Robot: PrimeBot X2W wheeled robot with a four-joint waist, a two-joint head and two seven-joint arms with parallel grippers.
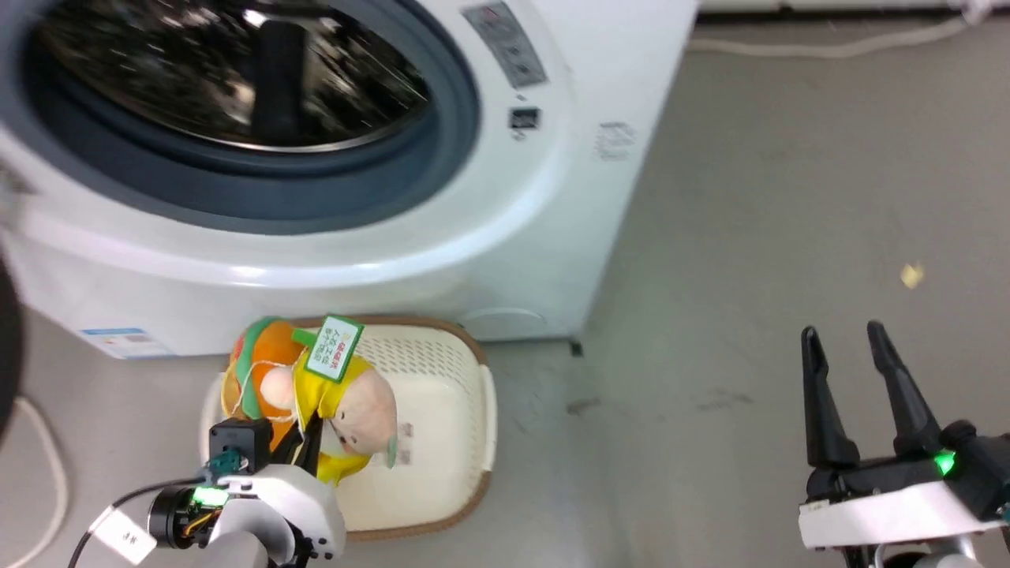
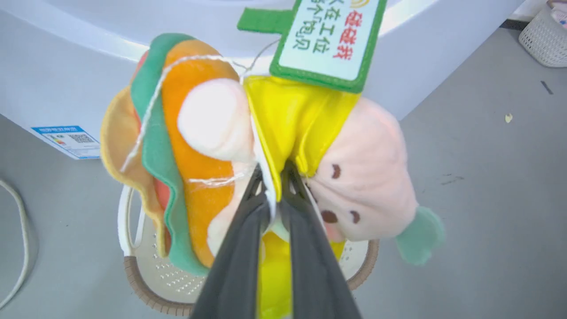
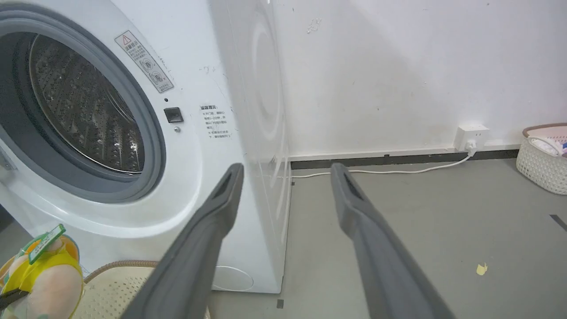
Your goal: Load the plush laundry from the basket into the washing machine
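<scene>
LAUNDRY ROOM: The left gripper (image 1: 308, 430) is clenched on the plush laundry (image 1: 316, 394), its two dark fingers (image 2: 239, 248) pinching a fold of the yellow clothes at the doll's middle. The doll's long axis runs crosswise to the fingers. The orange-and-green burger-like back bulges to the left of the fingers, and the peach round face hangs to their right, tipped downward, with its small dark features turned back toward the wrist. A green nub sticks out at the face's far lower edge, and loose white thread loops over the burger back. The green-edged paper tag (image 2: 328, 40), printed in red and green characters, stands up beyond the fingertips.

The doll is held over the basket (image 1: 481, 394), whose cream perforated wall and brown rim show behind and below the gripper in the left wrist view. Just beyond the fingertips rises the curved white front of the washing machine (image 1: 513, 237), with a blue label (image 2: 66, 141) low on it, left of the gripper. Higher up, the grey rubber ring (image 1: 316, 197) surrounds the shiny steel drum (image 1: 237, 79), whose opening shows uncovered.

Well to the right, the right gripper (image 1: 840, 331) is released, its fingers spread with bare grey floor between them. Ahead of it lie the washer's side panel, a white cable (image 3: 398, 170) running to a wall socket (image 3: 471, 133), a second pale basket (image 3: 540, 164) and a yellow scrap (image 3: 481, 268) on the floor.
</scene>
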